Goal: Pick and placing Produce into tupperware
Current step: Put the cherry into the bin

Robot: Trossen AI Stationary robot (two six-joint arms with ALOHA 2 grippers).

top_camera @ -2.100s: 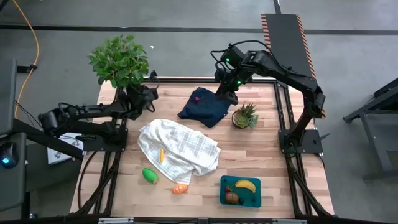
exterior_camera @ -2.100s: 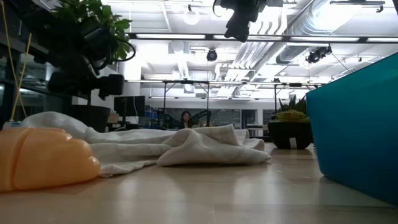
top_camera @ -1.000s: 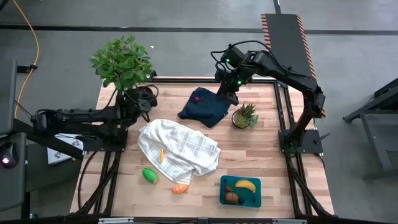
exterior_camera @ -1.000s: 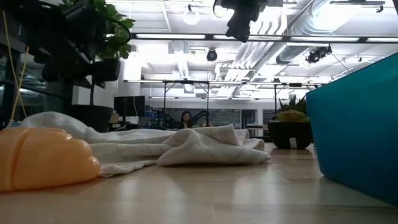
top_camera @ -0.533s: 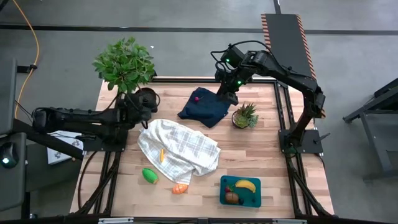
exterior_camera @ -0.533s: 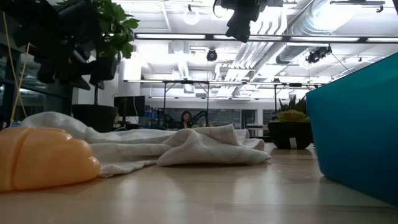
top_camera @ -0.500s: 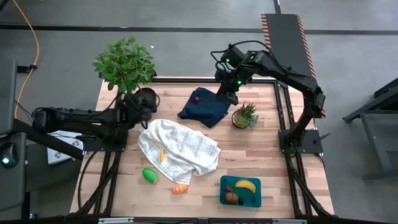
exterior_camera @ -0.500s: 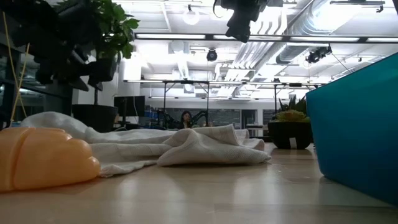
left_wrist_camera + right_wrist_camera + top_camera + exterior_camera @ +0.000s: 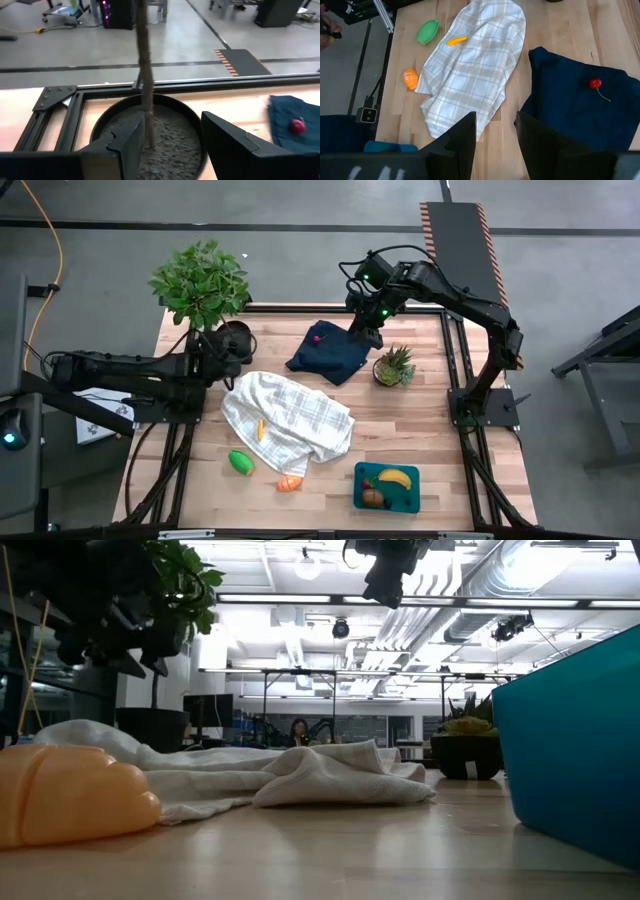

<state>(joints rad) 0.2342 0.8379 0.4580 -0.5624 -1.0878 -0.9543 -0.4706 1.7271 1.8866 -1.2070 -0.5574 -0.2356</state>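
Note:
The teal tupperware (image 9: 386, 487) stands near the table's front right and holds a yellow banana (image 9: 394, 477) and a brown round piece (image 9: 372, 498). On the bare table lie a green piece (image 9: 240, 462) and an orange piece (image 9: 289, 482). A small orange piece (image 9: 261, 429) rests on the checked cloth (image 9: 288, 418), and a red berry (image 9: 318, 336) on the navy cloth (image 9: 328, 352). My left gripper (image 9: 170, 150) is open at the left rim of the leafy plant's pot (image 9: 150, 130). My right gripper (image 9: 495, 145) hangs open high over the navy cloth, with nothing between its fingers.
The large leafy plant (image 9: 200, 280) stands at the far left corner, its stem (image 9: 145, 75) rising from the pot. A small spiky potted plant (image 9: 394, 367) sits beside the navy cloth, under the right arm. Bare wood lies between the checked cloth and the tupperware.
My left gripper has moved a little toward the table's front and turned somewhat. The pot, which it covered before in the high view, now shows beside its fingers. The gap between its fingers is unchanged.

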